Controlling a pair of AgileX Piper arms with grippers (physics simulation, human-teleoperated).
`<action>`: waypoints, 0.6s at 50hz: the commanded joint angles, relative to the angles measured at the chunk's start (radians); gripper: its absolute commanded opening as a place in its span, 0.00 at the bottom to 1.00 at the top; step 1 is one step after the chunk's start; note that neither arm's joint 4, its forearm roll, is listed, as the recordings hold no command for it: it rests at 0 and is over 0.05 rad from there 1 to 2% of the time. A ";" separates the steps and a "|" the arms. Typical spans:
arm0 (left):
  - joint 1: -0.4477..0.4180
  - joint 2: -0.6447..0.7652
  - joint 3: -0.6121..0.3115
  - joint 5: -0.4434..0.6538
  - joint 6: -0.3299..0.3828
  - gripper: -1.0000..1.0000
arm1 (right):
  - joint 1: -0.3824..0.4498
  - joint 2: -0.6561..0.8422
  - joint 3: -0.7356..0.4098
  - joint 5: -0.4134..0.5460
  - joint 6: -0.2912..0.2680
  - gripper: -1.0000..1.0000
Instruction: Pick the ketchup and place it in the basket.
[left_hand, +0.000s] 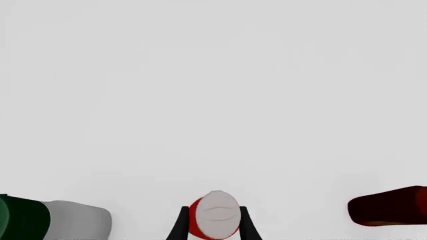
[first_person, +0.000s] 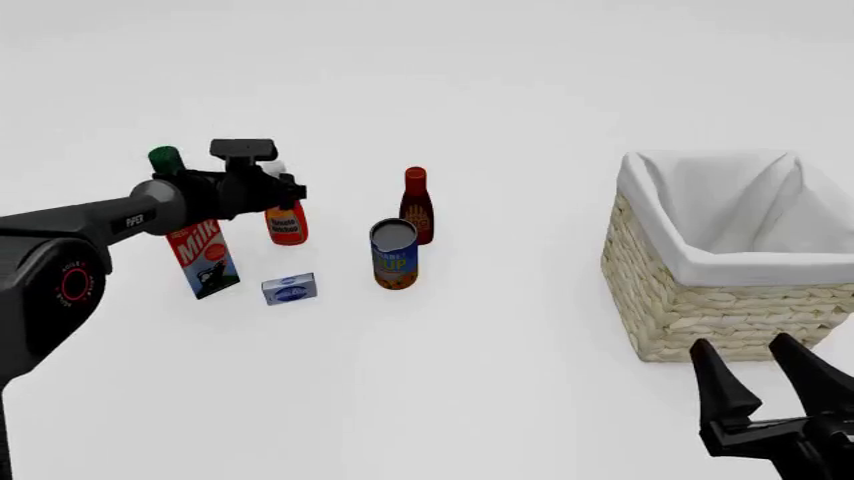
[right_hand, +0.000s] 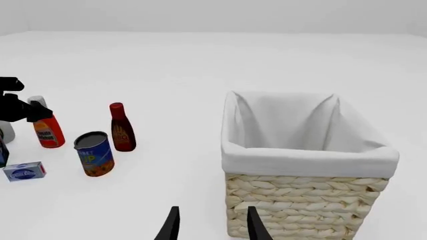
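- Far left, the milk carton (first_person: 203, 258) stands just beside the left arm, so the reach had to come in over it.
- The left end effector (first_person: 280, 188) is at the ketchup (first_person: 286, 222), fingers either side of its whitish cap (left_hand: 217, 214). Looks clamped on the neck, a top grab that should lift it straight up. The bottle stands upright on the desk (first_person: 441, 390).
- Small blue box (first_person: 288, 289), can (first_person: 394, 254) and maroon bottle (first_person: 416, 205) sit nearby, so a clean vertical lift matters.
- Basket (first_person: 694, 300) is well apart on the right, nothing in it.
- Right end effector (first_person: 767, 385) idles, fingers apart, near the basket.
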 joint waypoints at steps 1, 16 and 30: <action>-0.001 -0.018 0.009 0.005 0.004 0.00 | 0.000 -0.002 0.000 0.001 -0.001 1.00; -0.016 -0.144 0.035 0.027 0.019 0.00 | 0.003 -0.024 0.000 0.019 -0.009 1.00; -0.021 -0.232 0.040 0.053 0.034 0.00 | 0.006 -0.044 0.000 0.033 -0.011 1.00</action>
